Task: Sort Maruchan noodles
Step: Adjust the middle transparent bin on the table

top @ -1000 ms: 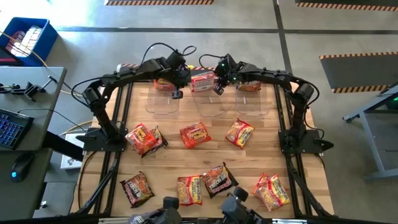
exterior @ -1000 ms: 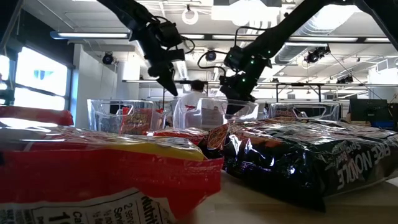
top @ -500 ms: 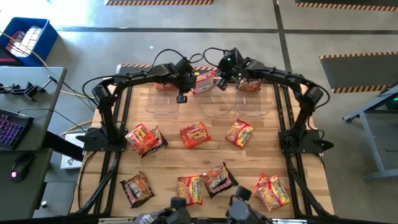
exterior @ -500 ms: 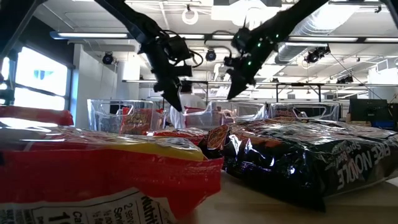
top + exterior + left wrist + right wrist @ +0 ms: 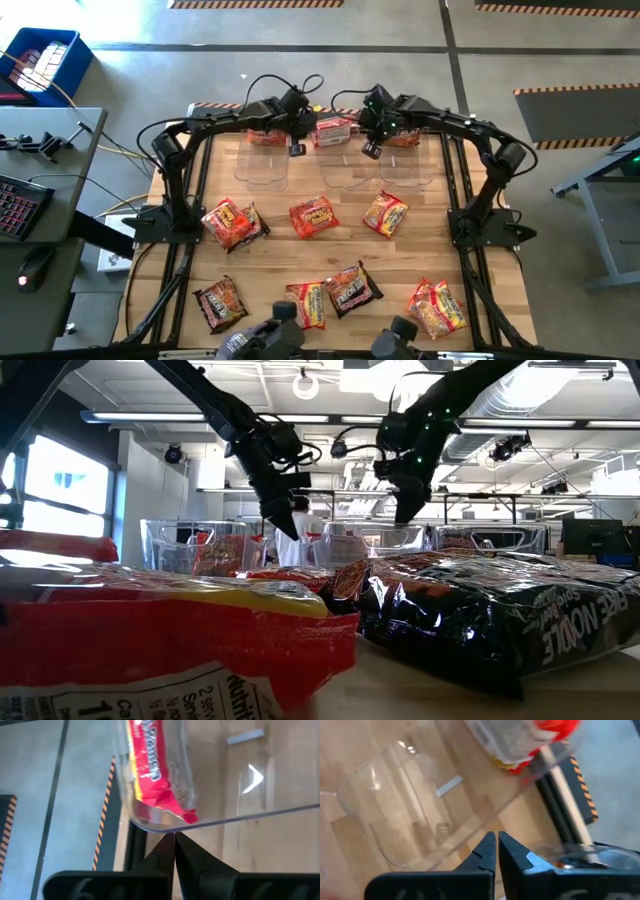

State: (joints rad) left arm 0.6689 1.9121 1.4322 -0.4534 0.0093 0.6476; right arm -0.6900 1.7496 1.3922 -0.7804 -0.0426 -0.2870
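Observation:
Three clear bins stand along the table's far edge, each with one Maruchan packet: left bin [image 5: 262, 165], middle bin [image 5: 345, 168] with a red-and-white packet [image 5: 333, 130], right bin [image 5: 405, 165]. Several more packets lie flat on the table nearer me, such as one [image 5: 314, 215] at mid-table. My left gripper [image 5: 296, 150] hangs shut and empty between the left and middle bins, its tips just above a bin rim [image 5: 235, 817]. My right gripper [image 5: 370, 151] hangs shut and empty between the middle and right bins.
Loose packets lie at the left [image 5: 232, 222], the right [image 5: 385, 213] and along the near edge [image 5: 220, 303], [image 5: 350, 290], [image 5: 437, 307]. Black frame rails run down both table sides. A person stands in the room behind the bins [image 5: 297, 530].
My left gripper has sunk and edged toward the table's right, staying shut. My right gripper has risen and gone toward the table's right edge, away from the middle bin, rolling a little at the wrist. The middle bin and its packet have shifted a little to the right; the other packets have stayed where they were.

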